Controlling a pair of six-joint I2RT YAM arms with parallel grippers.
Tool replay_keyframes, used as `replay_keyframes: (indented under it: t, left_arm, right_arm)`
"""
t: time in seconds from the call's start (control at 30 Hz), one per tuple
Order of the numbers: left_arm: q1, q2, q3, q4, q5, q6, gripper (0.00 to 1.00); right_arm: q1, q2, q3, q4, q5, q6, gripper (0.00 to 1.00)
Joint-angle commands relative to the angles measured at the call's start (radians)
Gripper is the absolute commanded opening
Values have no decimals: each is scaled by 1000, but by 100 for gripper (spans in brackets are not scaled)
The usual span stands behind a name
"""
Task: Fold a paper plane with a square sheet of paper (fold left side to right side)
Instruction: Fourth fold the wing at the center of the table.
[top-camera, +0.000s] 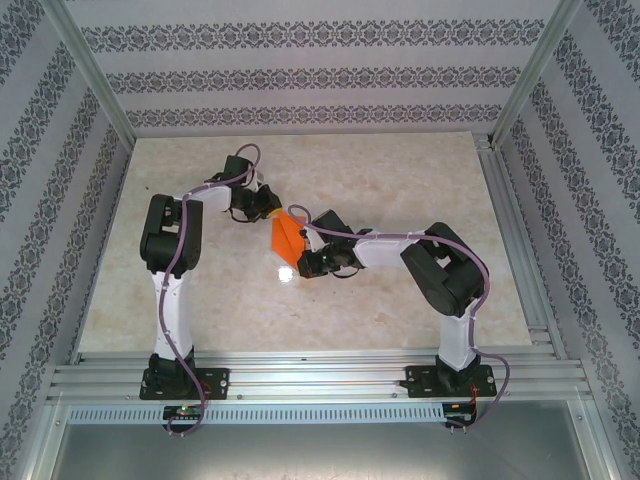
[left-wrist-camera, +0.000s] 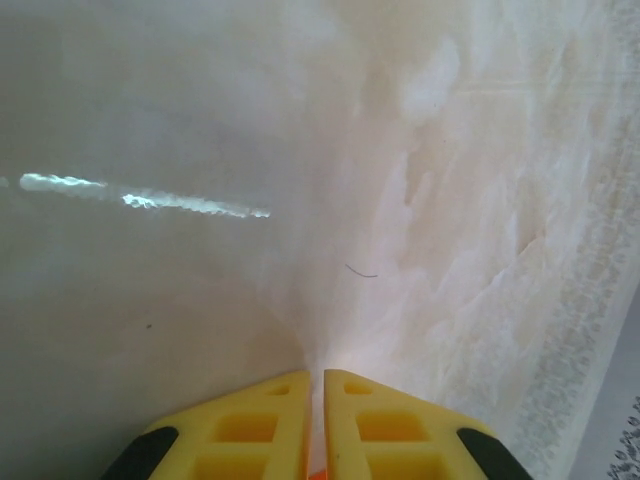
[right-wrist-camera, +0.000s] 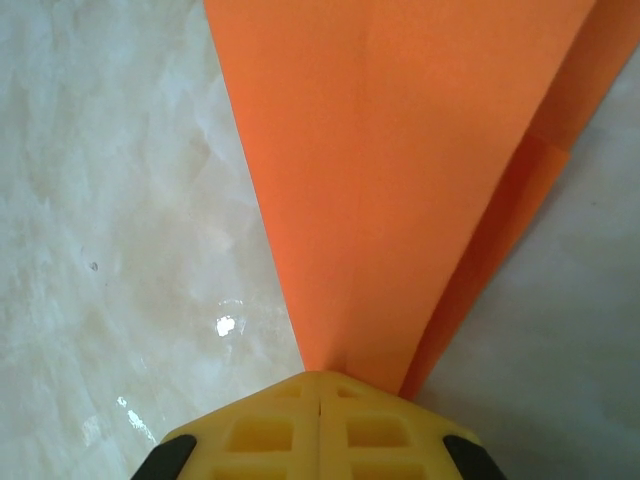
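**Top view:** bright, even light from overhead. Tabletop pale, w/ one hard white glare spot nr its centre. Shadows faint and soft-edged. Focus OK, detail coarse.

**L wrist view:** hazy, washed out, low contrast, soft focus throughout. Long glare streak across tabletop.

**R wrist view:** orange paper saturated, fairly sharp. Small glints on tabletop. Grey shadow along paper's right side.
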Motion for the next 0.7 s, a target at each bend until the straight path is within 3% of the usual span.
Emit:
replay_keyframes:
  t: [0.0, 0.13, 0.27, 0.47, 0.67]
  left_arm:
    - [88, 52, 108, -4, -152, 83, 16]
    - [108, -29, 178, -101, -157, 137, 23]
    - [135, -198, 111, -130, -165, 170, 33]
    - [138, -556, -252, -47, -111, 142, 47]
    - [40, -808, -674, 127, -76, 20, 52]
  right_arm:
    - [29, 62, -59, -220, 5, -9, 0]
    - [29, 30, -20, -216, -4, -13, 3]
    - [25, -41, 50, -238, 0, -24, 10]
    - [-17, -199, 119, -291, 39, -38, 27]
    - [-131, -304, 78, -248, 36, -26, 35]
